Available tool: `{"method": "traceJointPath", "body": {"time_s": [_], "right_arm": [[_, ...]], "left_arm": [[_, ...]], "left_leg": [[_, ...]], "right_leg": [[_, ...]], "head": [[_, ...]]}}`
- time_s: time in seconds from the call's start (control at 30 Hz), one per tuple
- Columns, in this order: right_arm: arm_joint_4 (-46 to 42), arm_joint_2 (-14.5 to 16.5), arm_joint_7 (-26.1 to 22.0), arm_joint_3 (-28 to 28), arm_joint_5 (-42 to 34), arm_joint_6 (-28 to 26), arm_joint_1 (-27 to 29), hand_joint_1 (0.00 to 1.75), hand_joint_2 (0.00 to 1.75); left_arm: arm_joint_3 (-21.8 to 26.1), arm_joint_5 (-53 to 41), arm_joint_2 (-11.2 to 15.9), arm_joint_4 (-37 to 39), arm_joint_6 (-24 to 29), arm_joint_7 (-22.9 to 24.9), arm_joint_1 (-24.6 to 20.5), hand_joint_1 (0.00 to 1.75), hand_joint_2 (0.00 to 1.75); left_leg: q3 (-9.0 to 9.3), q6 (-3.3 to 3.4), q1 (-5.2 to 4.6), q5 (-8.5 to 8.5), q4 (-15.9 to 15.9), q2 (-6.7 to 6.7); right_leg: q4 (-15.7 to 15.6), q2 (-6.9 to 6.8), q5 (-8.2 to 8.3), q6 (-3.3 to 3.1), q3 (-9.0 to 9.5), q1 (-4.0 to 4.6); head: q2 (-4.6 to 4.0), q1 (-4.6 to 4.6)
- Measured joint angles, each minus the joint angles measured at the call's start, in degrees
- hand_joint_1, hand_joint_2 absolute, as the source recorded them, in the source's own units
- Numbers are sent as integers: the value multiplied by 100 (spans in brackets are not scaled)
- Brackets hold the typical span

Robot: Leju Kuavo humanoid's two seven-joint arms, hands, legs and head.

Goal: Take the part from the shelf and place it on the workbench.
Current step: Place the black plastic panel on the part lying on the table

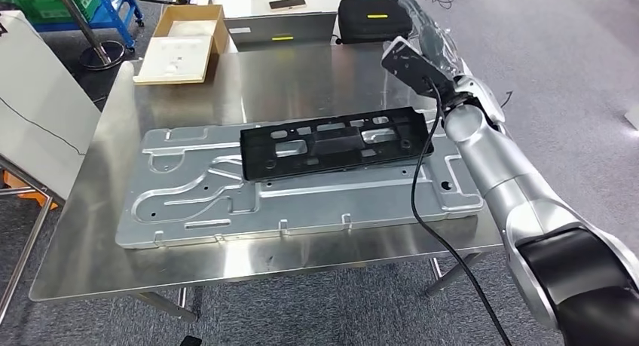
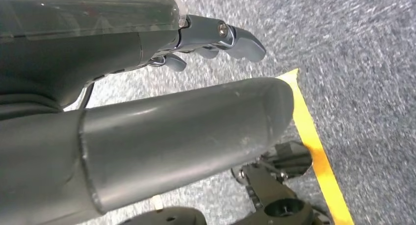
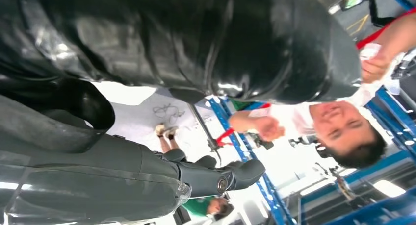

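The long black plastic part lies flat across the large silver stamped plate, which rests on the steel workbench. My right arm reaches over the bench's right side. My right hand hovers past the part's far right end, apart from it. In the right wrist view that hand has its fingers stretched out with nothing in them. My left hand hangs over the grey floor and holds nothing, its fingers extended.
A cardboard box sits at the bench's back left, and a black case stands behind the bench. A white board leans at the left. A person stands near. Yellow tape marks the floor.
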Motion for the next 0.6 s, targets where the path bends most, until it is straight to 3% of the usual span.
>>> {"method": "traceJointPath", "body": {"time_s": [0.07,0.17,0.23,0.27,0.33,0.4,0.53,0.6], "right_arm": [[-53,0,-8,-23,2,-3,40,0,0],[-92,0,-9,-39,5,-4,90,0,0],[-99,1,-13,-43,9,-4,153,0,0],[-100,4,-19,-50,9,-4,175,0,0],[-103,16,-43,-79,9,-9,187,0,0],[-108,25,-76,-114,-3,-17,194,0,0],[-114,20,-165,-217,-70,-44,279,0,0],[-118,-13,-204,-280,-97,-54,312,0,0]], "left_arm": [[1,3,8,0,0,7,3,0,0],[1,8,16,0,0,14,8,0,0],[2,11,24,0,1,60,15,0,0],[4,19,31,0,3,98,16,0,0],[20,39,52,0,14,169,15,0,0],[37,53,71,0,18,212,11,0,0],[50,46,80,0,-13,256,23,0,0],[66,46,80,0,-28,256,18,0,0]], "left_leg": [[-87,-51,9,-155,188,0],[-530,-71,9,-699,1216,-2],[-726,-55,1,-816,1668,-2],[-668,-30,-8,-714,1568,-2],[-282,66,-46,-357,810,-14],[28,150,-89,-135,186,-24],[65,221,-87,-20,-8,-8],[33,284,-52,74,-88,15]], "right_leg": [[-31,-2,34,-96,-5,-17],[-42,-5,52,-175,-21,8],[-33,-2,53,-188,-28,52],[-24,1,55,-192,-29,72],[-7,6,58,-194,-31,103],[7,11,71,-171,-52,122],[13,12,78,-56,-96,113],[303,14,-212,-1,-205,103]], "head": [[-1,-1],[0,-2],[0,-1],[0,-1],[-1,0],[-1,1],[0,0],[-1,3]]}}
